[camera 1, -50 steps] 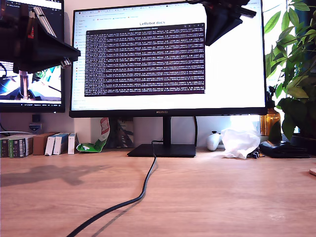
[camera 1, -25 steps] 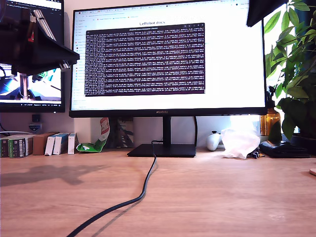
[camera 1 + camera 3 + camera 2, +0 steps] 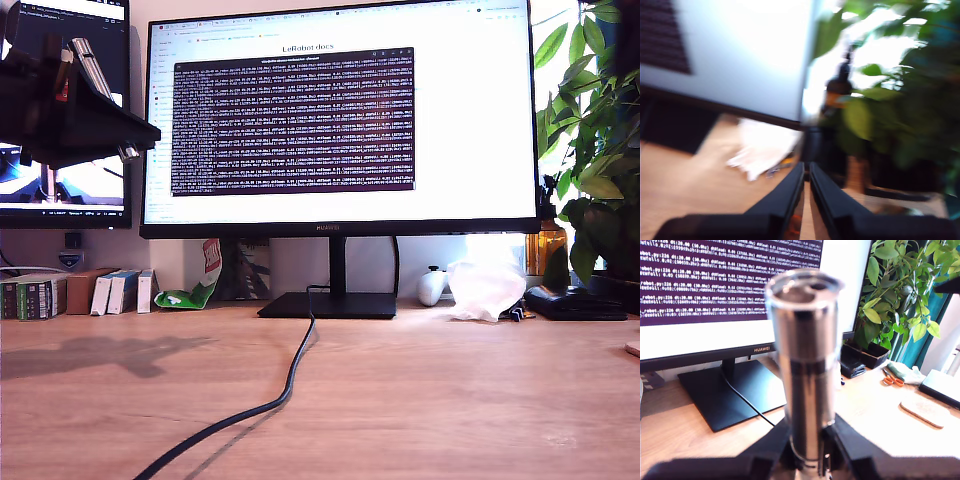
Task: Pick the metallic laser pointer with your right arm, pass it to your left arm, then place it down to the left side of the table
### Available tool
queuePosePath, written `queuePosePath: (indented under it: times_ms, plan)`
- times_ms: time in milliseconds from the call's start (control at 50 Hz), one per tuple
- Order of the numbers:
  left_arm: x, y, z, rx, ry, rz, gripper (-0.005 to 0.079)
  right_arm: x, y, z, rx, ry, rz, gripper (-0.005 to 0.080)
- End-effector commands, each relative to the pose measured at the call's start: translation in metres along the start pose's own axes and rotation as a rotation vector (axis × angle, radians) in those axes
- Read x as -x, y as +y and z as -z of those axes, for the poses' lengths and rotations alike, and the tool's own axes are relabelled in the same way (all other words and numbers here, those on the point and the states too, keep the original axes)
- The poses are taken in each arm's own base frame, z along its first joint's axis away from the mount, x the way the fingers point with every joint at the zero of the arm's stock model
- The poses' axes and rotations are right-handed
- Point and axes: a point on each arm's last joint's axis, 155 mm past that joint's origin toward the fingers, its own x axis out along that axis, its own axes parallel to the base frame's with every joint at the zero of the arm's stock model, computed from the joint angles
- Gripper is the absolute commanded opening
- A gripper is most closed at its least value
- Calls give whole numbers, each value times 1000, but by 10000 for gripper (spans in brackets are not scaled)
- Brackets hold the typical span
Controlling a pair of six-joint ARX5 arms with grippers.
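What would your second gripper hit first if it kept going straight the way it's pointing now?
Probably the dark plant pot just past my second gripper, beside the white crumpled tissue, with the leafy plant behind it. The view is motion-blurred, so depth is uncertain.

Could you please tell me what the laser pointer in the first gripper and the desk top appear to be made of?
The laser pointer looks like polished metal, probably steel or chrome-plated: its silver barrel mirrors the room and shows ringed segments. The desk top looks like light-brown wood or wood-grain laminate with a matte finish; which one cannot be told from the fine grain lines.
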Motion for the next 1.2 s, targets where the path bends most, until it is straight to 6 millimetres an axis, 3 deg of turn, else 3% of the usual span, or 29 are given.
queuePosePath:
  times_ms: [0,140,280,460,540,680,880,1180]
  plan:
    - [2,2,-7,-20,-12,-12,-24,9,-2,6,-29,-34,10,-10]
    - [4,19,4,-2,25,-102,-24,23,-4,25,-35,-54,25,-10]
    - [11,39,33,86,124,-219,-24,36,-2,38,-34,-53,24,-10]
    - [30,56,88,240,316,-365,-24,55,-2,32,-26,-90,27,-10]
    - [39,58,103,279,389,-397,-24,63,-2,27,-25,-117,30,-10]
    - [50,58,111,343,486,-426,-24,72,-1,25,-23,-133,27,-10]
    - [62,62,103,426,591,-470,-24,75,6,25,-19,-135,-4,-10]
    - [75,60,132,611,895,-426,-24,75,20,23,29,-142,-44,-10]
